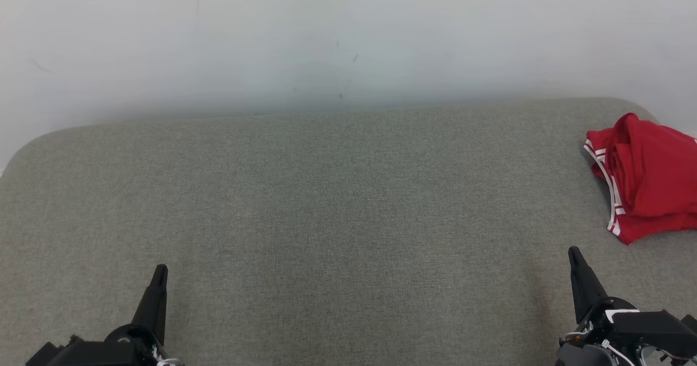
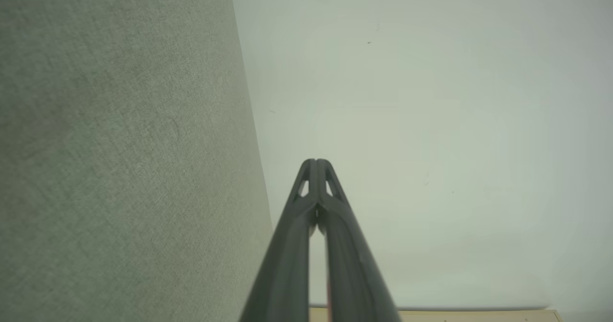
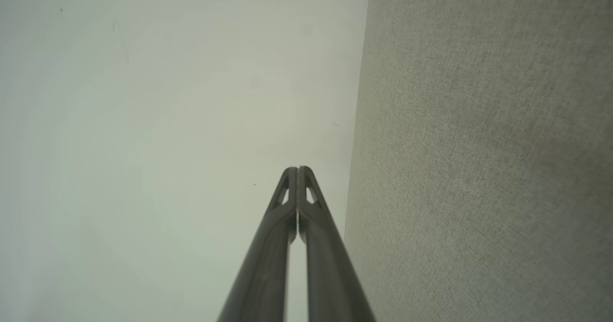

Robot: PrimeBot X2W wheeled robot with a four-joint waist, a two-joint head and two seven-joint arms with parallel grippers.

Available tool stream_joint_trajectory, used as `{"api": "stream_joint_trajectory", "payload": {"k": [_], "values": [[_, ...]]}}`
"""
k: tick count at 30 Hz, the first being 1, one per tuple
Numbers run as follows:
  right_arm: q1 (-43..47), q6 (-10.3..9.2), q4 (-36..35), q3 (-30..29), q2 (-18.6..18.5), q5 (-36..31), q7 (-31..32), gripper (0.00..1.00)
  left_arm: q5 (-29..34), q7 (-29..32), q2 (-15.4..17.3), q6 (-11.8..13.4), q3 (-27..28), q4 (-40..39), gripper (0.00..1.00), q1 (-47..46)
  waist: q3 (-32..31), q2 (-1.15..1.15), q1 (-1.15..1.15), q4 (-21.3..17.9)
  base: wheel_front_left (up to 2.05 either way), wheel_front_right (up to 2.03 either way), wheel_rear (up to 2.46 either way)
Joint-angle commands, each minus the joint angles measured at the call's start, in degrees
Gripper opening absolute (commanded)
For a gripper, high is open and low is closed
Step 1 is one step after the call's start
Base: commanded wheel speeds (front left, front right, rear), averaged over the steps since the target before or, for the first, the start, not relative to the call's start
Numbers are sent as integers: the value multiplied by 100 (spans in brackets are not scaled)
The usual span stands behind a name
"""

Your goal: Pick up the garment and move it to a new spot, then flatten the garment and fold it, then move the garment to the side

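Note:
A red garment [image 1: 648,178] with white stripes along its hem lies bunched up at the far right of the grey fabric surface [image 1: 326,202], partly cut off by the picture's edge. My left gripper [image 1: 160,270] sits at the lower left, far from the garment, shut with nothing in it. My right gripper [image 1: 574,254] sits at the lower right, a short way in front of and left of the garment, shut and empty too. In the left wrist view my left gripper [image 2: 316,161] has its tips pressed together. In the right wrist view my right gripper [image 3: 298,169] shows the same.
A pale wall [image 1: 326,39] rises right behind the grey surface. The surface has rounded back corners at the left [image 1: 32,142] and right [image 1: 637,104]. A strip of pale wood [image 2: 479,315] shows at the bottom of the left wrist view.

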Motion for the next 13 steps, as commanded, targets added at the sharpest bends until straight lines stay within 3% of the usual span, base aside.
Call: {"api": "stream_joint_trajectory", "payload": {"k": [1, 13], "values": [[-46, -12, 9, -12, 19, -2, 5, 0, -20, 28, 27, -16, 19, 14, 0, -37, 0, 0, 0, 0, 0, 0, 0], [-42, -12, 9, -21, 26, -16, 15, 0, -21, 27, 27, -16, 18, 14, 0, -36, 0, 0, 0, 0, 0, 0, 0]]}}
